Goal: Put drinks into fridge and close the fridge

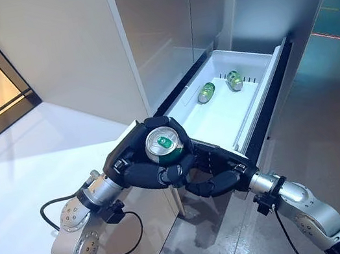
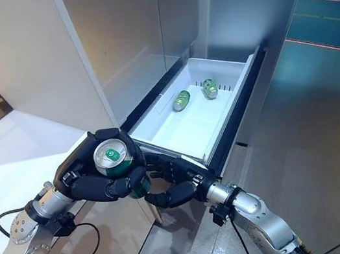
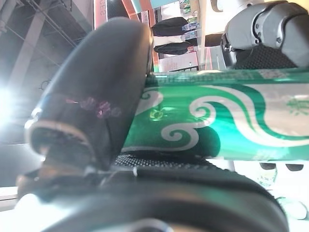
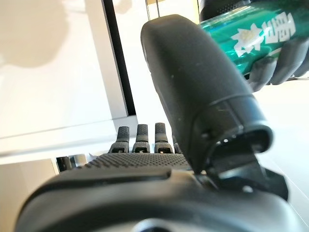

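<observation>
My left hand point(image 1: 138, 164) is shut on a green can point(image 1: 163, 144) and holds it upright, silver top up, just in front of the near corner of the open white fridge drawer point(image 1: 263, 94). In the left wrist view the can point(image 3: 231, 116) lies between the thumb point(image 3: 96, 96) and the palm. My right hand point(image 1: 223, 171) is open right beside and below the can, its fingers reaching under it. In the right wrist view the can point(image 4: 251, 34) shows past the thumb point(image 4: 193, 82). Green cans point(image 1: 206, 92) lie on their sides at the drawer's far end.
The steel-grey fridge front point(image 1: 159, 30) rises behind the drawer. A white surface point(image 1: 37, 157) lies to the left. Grey floor point(image 1: 332, 111) lies to the right of the drawer. The near half of the drawer floor point(image 1: 218, 122) is bare.
</observation>
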Controlling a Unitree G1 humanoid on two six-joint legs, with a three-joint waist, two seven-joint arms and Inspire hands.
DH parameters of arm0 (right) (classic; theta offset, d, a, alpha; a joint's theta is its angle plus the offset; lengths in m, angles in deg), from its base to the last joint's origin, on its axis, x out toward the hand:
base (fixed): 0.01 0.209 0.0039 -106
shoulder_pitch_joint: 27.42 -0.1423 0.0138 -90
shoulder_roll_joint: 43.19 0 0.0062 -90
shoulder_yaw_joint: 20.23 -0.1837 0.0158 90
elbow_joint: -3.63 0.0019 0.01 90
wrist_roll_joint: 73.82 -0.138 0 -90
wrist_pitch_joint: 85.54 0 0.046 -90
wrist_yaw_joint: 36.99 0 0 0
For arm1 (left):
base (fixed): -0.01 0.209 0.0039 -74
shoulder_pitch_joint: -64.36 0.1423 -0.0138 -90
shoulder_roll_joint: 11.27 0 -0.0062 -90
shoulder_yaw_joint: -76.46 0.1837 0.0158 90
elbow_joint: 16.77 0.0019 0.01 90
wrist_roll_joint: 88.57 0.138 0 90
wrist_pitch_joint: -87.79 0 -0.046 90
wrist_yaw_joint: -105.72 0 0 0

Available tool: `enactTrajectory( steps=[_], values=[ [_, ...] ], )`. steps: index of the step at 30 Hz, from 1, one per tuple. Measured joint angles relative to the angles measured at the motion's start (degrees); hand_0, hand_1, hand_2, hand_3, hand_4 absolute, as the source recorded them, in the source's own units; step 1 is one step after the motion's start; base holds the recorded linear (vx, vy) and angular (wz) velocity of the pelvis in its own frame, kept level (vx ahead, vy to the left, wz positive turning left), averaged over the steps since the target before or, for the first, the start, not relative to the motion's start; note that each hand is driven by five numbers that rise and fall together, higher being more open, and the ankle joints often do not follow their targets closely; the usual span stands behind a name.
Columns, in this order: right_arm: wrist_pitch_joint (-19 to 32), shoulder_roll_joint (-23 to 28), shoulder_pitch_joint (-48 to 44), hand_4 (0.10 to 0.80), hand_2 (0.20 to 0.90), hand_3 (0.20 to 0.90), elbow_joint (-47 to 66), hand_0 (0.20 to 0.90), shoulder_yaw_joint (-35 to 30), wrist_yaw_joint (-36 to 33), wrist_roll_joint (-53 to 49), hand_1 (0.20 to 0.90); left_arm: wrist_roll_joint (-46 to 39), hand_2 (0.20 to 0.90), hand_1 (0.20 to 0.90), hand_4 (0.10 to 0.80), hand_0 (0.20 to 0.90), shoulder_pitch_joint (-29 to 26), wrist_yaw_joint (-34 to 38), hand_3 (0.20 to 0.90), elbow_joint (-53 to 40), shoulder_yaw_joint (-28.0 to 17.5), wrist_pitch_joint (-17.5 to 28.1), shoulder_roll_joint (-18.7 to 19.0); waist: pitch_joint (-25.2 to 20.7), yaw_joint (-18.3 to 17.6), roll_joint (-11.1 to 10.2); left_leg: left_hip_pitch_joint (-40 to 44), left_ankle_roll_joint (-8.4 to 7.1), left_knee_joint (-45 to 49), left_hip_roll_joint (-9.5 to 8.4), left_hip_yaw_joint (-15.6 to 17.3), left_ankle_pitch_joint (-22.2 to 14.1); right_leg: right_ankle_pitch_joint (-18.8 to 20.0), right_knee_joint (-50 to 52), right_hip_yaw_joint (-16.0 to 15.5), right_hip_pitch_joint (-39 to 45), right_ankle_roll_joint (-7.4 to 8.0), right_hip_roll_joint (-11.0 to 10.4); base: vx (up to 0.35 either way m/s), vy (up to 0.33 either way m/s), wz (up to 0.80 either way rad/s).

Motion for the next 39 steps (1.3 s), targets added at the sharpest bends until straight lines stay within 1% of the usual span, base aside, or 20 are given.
enactTrajectory(
  steps=[2, 5, 7, 16, 22, 23, 24, 25, 28, 32, 39],
  values=[
    [-0.1, 0.2, -0.5, 0.8, 0.9, 0.9, 0.1, 0.9, 1.0, 0.7, -0.8, 0.9, -0.3, 0.3, 0.3, 0.1, 0.3, -0.4, 0.0, 0.2, 0.0, 0.7, -0.2, 0.0, 0.0, 0.2, 0.0, 0.0, 0.0, 0.0, -0.01, 0.0, 0.0, 0.0, 0.0, 0.0, 0.0, 0.0, 0.0, 0.0, 0.0, 0.0],
    [-1.5, 0.5, -2.5, 0.8, 0.9, 0.9, 1.5, 0.9, 3.5, 1.9, -1.8, 0.9, -0.8, 0.3, 0.3, 0.1, 0.3, -1.2, 0.2, 0.2, -0.1, 3.0, -0.9, 0.1, 0.0, 0.3, 0.0, 0.0, 0.0, 0.0, -0.03, 0.0, 0.0, 0.0, 0.0, 0.0, 0.0, 0.0, 0.0, 0.0, 0.0, 0.0],
    [-2.0, 0.3, -3.3, 0.8, 0.9, 0.9, 2.2, 0.9, 4.1, 2.8, -2.4, 0.9, -0.8, 0.3, 0.3, 0.1, 0.3, -1.9, 0.3, 0.2, -0.3, 4.6, -1.5, 0.2, 0.0, 0.4, 0.0, 0.0, 0.0, 0.0, -0.03, 0.0, 0.0, 0.0, 0.0, 0.0, 0.0, 0.01, 0.0, 0.0, 0.0, 0.0],
    [-2.3, 1.5, -4.8, 0.8, 0.9, 0.9, 2.2, 0.9, 5.0, 3.4, -2.8, 0.9, -1.9, 0.3, 0.3, 0.1, 0.3, -2.2, 0.4, 0.2, -0.5, 4.7, -3.4, 0.3, 0.0, 0.4, 0.0, 0.0, 0.0, 0.0, -0.05, -0.1, 0.0, 0.0, 0.0, -0.1, 0.0, 0.01, 0.0, 0.0, 0.0, 0.0],
    [-3.9, 2.0, -4.8, 0.8, 0.9, 0.9, 2.2, 0.9, 5.2, 3.4, -5.6, 0.9, -3.4, 0.3, 0.3, 0.1, 0.3, -2.2, 0.8, 0.2, -0.5, 5.8, -4.5, 0.2, 0.0, 0.5, 0.0, 0.0, 0.0, 0.0, -0.06, -0.1, 0.0, 0.0, 0.0, -0.1, 0.0, 0.01, 0.0, 0.0, 0.0, 0.0],
    [-4.0, 2.1, -4.8, 0.624, 0.749, 0.724, 2.1, 0.749, 5.3, 3.4, -6.2, 0.749, -3.7, 0.3, 0.3, 0.1, 0.3, -2.2, 0.8, 0.2, -0.5, 6.1, -4.5, 0.1, 0.0, 0.5, 0.0, 0.0, 0.0, 0.0, -0.06, -0.1, 0.0, 0.0, 0.0, -0.1, 0.0, 0.01, 0.0, 0.0, 0.0, 0.0],
    [-4.0, 2.1, -4.8, 0.215, 0.399, 0.315, 2.0, 0.399, 5.4, 3.3, -6.7, 0.399, -3.7, 0.3, 0.3, 0.1, 0.3, -2.2, 0.8, 0.2, -0.5, 6.3, -4.5, 0.0, 0.0, 0.4, 0.0, 0.0, 0.0, 0.0, -0.06, -0.1, 0.0, 0.0, 0.0, -0.1, 0.0, 0.01, 0.0, 0.0, 0.0, 0.0],
    [-4.1, 2.1, -4.8, 0.1, 0.3, 0.2, 2.0, 0.3, 5.4, 3.3, -7.1, 0.3, -3.7, 0.3, 0.3, 0.1, 0.3, -2.2, 0.8, 0.2, -0.5, 6.4, -4.5, -0.1, 0.0, 0.4, 0.0, 0.0, 0.0, 0.0, -0.06, -0.1, 0.0, 0.0, 0.0, -0.1, 0.0, 0.01, 0.0, 0.0, 0.0, 0.0],
    [-4.5, 2.1, -4.8, 0.1, 0.3, 0.2, 1.9, 0.3, 5.5, 2.6, -9.1, 0.3, -3.7, 0.3, 0.3, 0.1, 0.3, -2.2, 0.8, 0.2, -0.5, 6.4, -4.5, -0.3, 0.0, 0.4, 0.0, 0.0, 0.0, 0.0, -0.06, 0.0, 0.0, 0.0, 0.0, -0.1, 0.0, 0.01, 0.0, 0.0, 0.0, 0.0],
    [-4.3, 2.4, -4.8, 0.1, 0.3, 0.2, 1.9, 0.3, 7.0, 2.3, -9.2, 0.3, -4.6, 0.3, 0.3, 0.1, 0.3, -2.1, 1.2, 0.2, -0.2, 6.5, -4.7, -0.6, -0.1, 0.4, 0.1, 0.0, 0.0, 0.0, -0.06, 0.0, 0.0, 0.0, 0.0, 0.0, 0.0, 0.01, 0.0, 0.0, 0.0, 0.0],
    [-3.6, 2.5, -4.7, 0.1, 0.3, 0.2, 2.0, 0.3, 7.3, 0.8, -9.5, 0.3, -4.8, 0.3, 0.3, 0.1, 0.3, -2.0, 2.2, 0.2, -0.2, 6.9, -4.2, -1.3, -0.1, 0.4, 0.1, 0.1, 0.0, 0.0, -0.08, 0.0, 0.0, 0.0, 0.0, 0.0, 0.1, 0.04, 0.0, 0.0, 0.0, 0.0]
  ],
)
